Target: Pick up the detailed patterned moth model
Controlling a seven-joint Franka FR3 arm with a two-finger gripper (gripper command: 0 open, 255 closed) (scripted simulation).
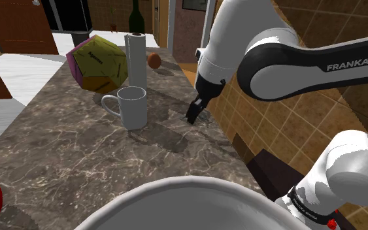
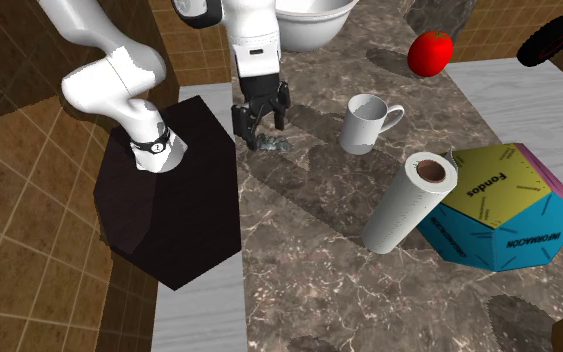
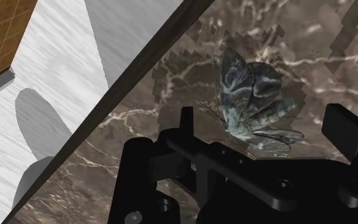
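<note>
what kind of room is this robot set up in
Probably a home kitchen: a marbled stone counter carries a white mug, a paper towel roll and a large white bowl, with brown tiles beside it.

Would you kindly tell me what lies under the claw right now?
The claw hangs over a grey patterned moth on the marbled counter, between open fingers; the claw's body covers part of its wings.
</note>
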